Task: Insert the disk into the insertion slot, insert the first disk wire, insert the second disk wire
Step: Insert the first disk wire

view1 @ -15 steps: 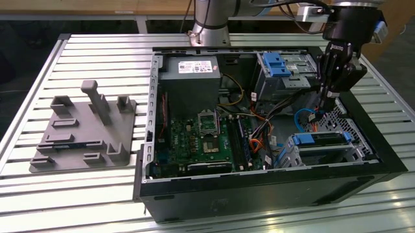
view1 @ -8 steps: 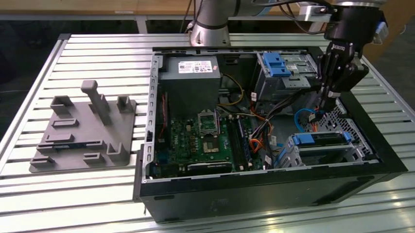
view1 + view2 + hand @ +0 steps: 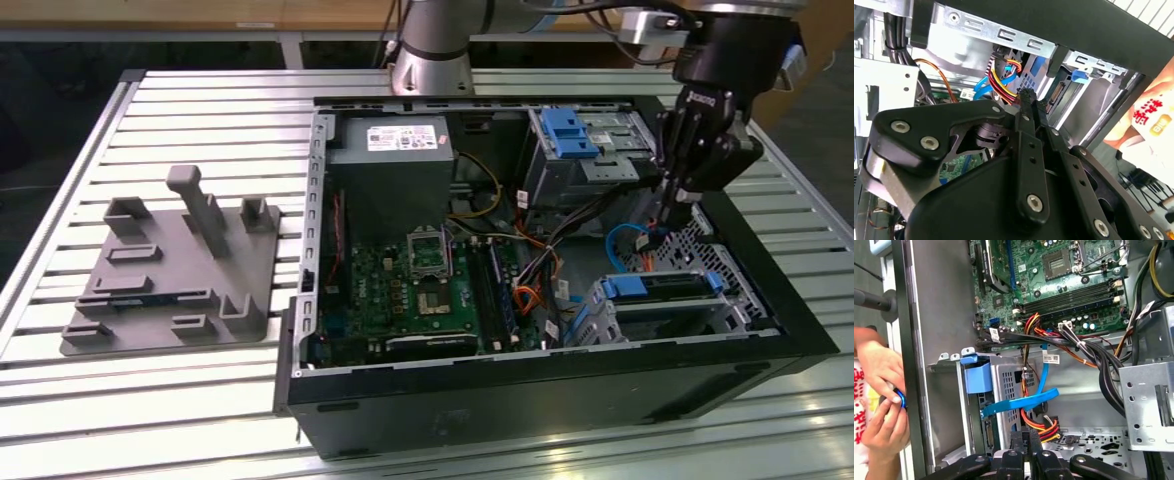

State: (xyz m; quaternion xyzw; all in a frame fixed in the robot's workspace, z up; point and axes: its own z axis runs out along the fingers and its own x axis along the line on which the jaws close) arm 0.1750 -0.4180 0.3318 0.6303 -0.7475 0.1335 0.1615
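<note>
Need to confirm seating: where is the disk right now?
On the exterior view's right, the disk sits inside the insertion slot, close to the gripper.

Disk in its blue carrier lies flat, seated inside slot, a perforated silver cage in the case corner nearest the exterior view's right. Blue flat wire crosses the cage's side wall. Red-yellow-black wire bunches just below it.

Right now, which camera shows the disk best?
The exterior view: the disk lies seated in the insertion slot, blue frame at both ends. Both wrist views show its connector end beside the gripper, which is shut on a disk wire.
</note>
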